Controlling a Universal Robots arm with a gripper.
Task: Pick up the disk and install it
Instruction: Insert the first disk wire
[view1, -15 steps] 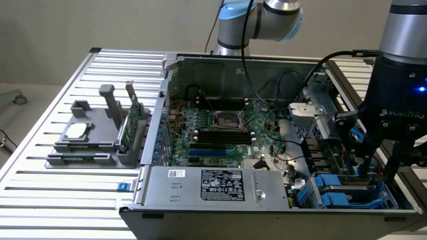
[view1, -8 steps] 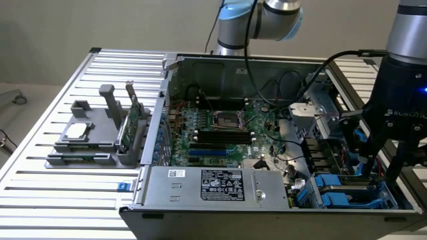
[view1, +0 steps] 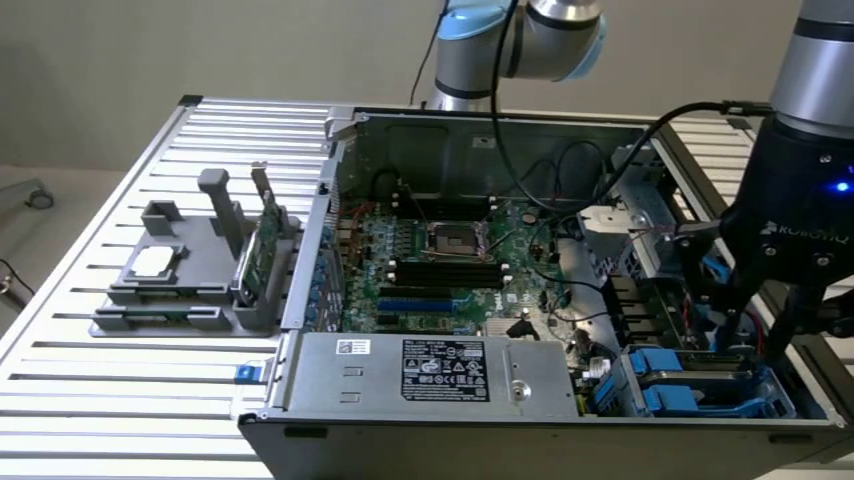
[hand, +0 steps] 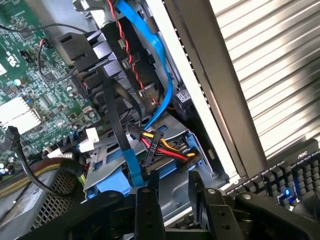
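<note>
The disk (view1: 678, 392) lies in the drive bay at the front corner of the open computer case, on the exterior view's right, its blue carrier rails showing. In the wrist view the disk (hand: 112, 184) shows as grey metal with a blue rail, under a blue ribbon cable and a yellow, red and black power plug. My gripper (view1: 763, 345) hangs straight down over that bay, just above the disk. Its black fingers (hand: 148, 202) stand apart, and the gripper (hand: 172, 194) has nothing between them.
Loose black, blue and red cables (hand: 127, 75) cross the bay close to the fingers. The motherboard (view1: 441, 265) fills the case floor, and the power supply (view1: 427, 372) sits at the front. A grey fixture (view1: 187, 270) with a chip and a green card stands on the slatted table.
</note>
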